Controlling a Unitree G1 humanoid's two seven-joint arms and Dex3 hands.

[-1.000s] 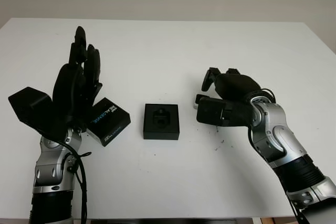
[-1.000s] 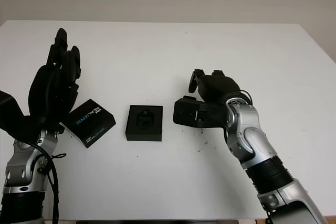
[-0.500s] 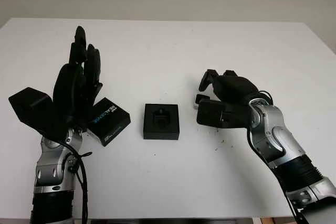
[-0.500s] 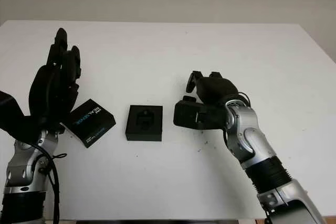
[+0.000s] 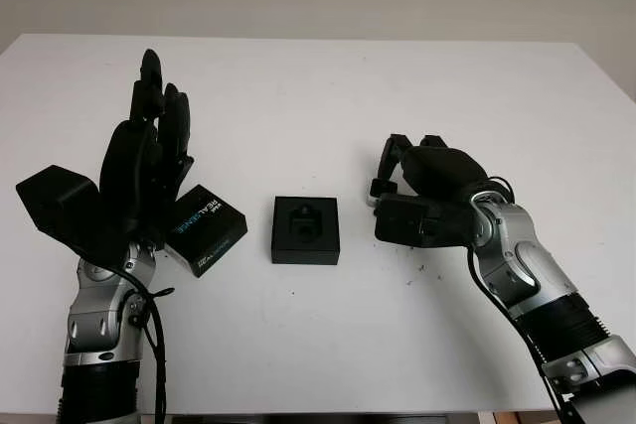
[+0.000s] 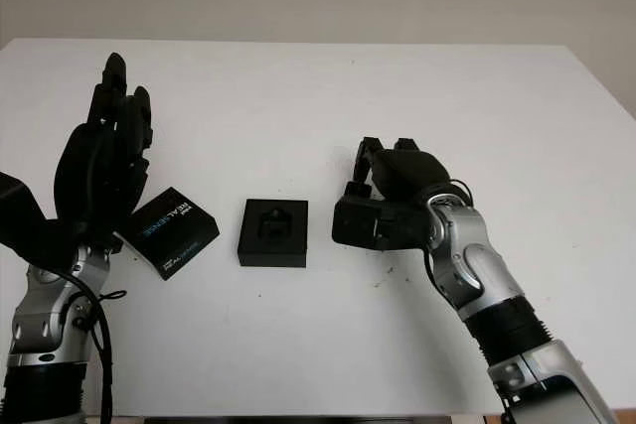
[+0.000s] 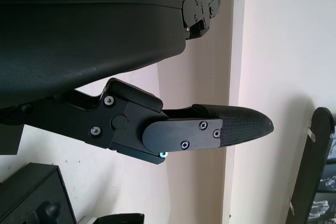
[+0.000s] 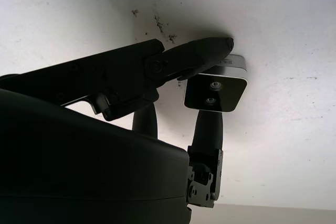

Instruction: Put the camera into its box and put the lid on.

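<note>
The right hand (image 5: 422,181) sits low on the white table (image 5: 328,86), to the right of the open box (image 5: 305,229). Its fingers (image 8: 202,56) curl around the small camera (image 8: 215,90). In the right wrist view one finger lies across one edge of the camera and another comes up against the opposite side, so the hand is closing on it. Whether the grip is firm or only touching cannot be told. The camera is a small flat block with a dark glossy face showing two round lenses and a silver rim. That face is turned towards the palm. Its long axis runs roughly crosswise to the fingers. In the head views a light corner of the camera (image 5: 371,199) peeks out at the hand's left edge, resting on the table just right of the box and apart from it.

The box is a black square tray with a shaped recess in its middle, lying flat at the table's centre. Its lid (image 5: 204,229), black with pale lettering, lies flat to the left of the box, turned at an angle, and is not touching it.

The left hand (image 5: 149,161) is raised above the table's left side, open and holding nothing, its fingers pointing up and away from the robot.

Small dark specks (image 5: 417,270) mark the table near the right wrist.
</note>
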